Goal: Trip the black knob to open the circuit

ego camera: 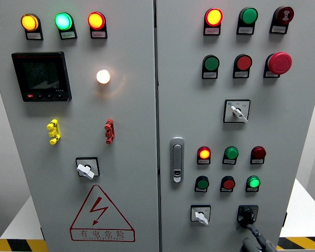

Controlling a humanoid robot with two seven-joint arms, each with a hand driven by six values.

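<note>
- The right robot hand (256, 237) reaches up from the bottom edge of the cabinet's right door, dark fingertips touching the black knob (247, 214).
- Only the fingertips are in view, so I cannot tell whether they are pinched around the knob's handle or merely resting against its lower edge; it looks like contact, perhaps not yet a firm grip.
- The knob sits directly above the hand, in the lowest row of controls, with a white-handled selector switch (200, 214) off to the hand's left.
- Farther above the hand, a cluster of small indicator lamps shows a red lamp (203, 153) and a green lamp (253, 182) glowing.
- The door latch (177, 160) stands up and to the left of the hand, untouched.
- The step in hand seems to be securing the knob; the next move calls for a firm pinch and a turn of the wrist to trip it.
- The left hand is nowhere to be seen.
</note>
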